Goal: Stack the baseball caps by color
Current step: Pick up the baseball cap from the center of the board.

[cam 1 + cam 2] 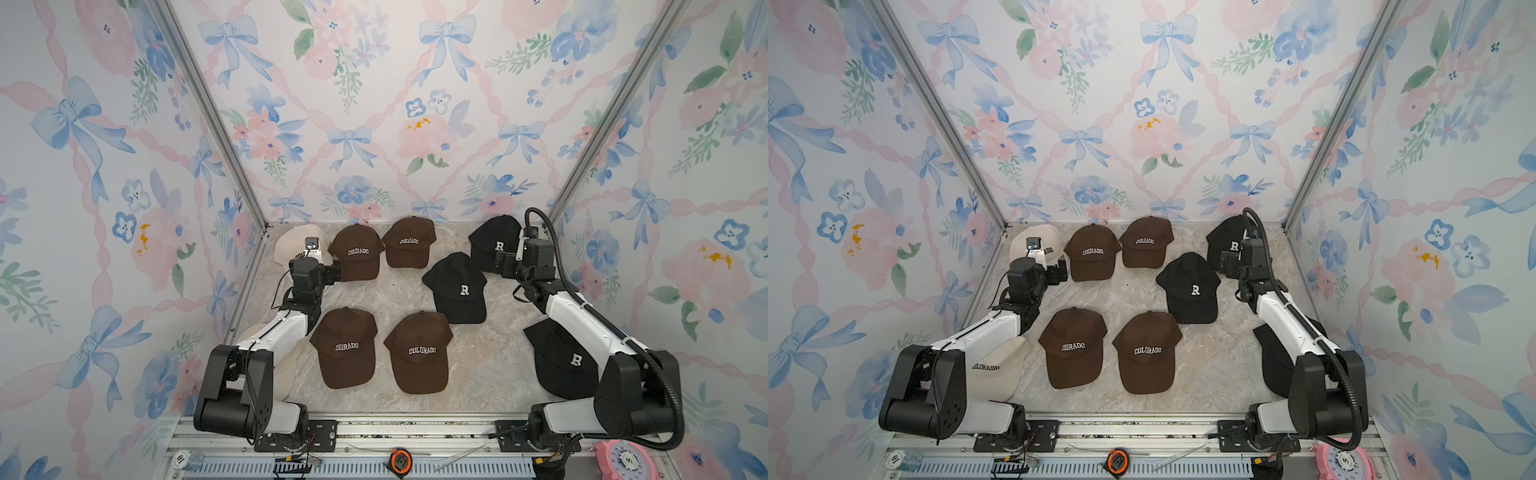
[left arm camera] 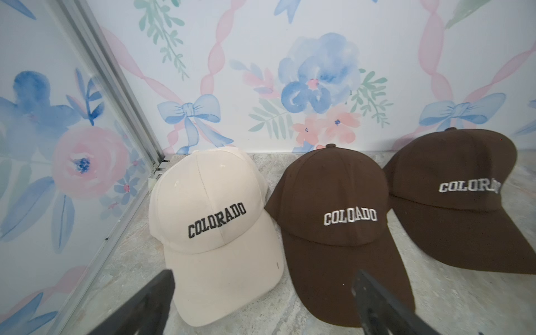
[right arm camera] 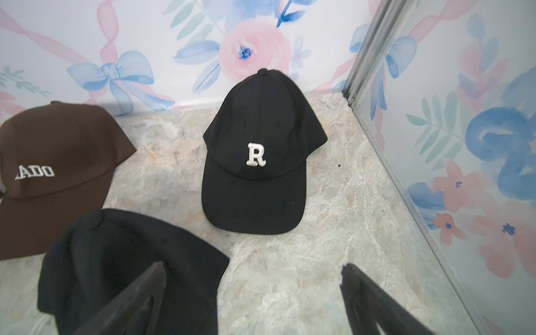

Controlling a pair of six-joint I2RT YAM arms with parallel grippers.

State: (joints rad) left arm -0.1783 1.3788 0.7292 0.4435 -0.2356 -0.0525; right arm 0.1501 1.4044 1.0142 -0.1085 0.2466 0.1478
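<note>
Several brown baseball caps [image 1: 356, 251] lie in two rows mid-table. One cream cap [image 2: 208, 203] sits in the far left corner, and another [image 1: 994, 370] lies partly under my left arm. Three black caps lie on the right: far [image 3: 255, 150], middle [image 1: 457, 289] and near [image 1: 561, 361]. My left gripper [image 2: 264, 278] is open and empty, above the brims of the cream cap and the neighbouring brown cap [image 2: 333, 217]. My right gripper [image 3: 253, 269] is open and empty over bare table, just short of the far black cap, with one finger over the middle black cap [image 3: 130, 261].
Flowered walls close in the marble tabletop [image 1: 490, 365] on three sides, with metal corner posts [image 1: 208, 108] at the back. A metal rail [image 1: 415, 428] runs along the front edge, carrying a tape measure [image 1: 401, 460] and a pink round object [image 1: 623, 461].
</note>
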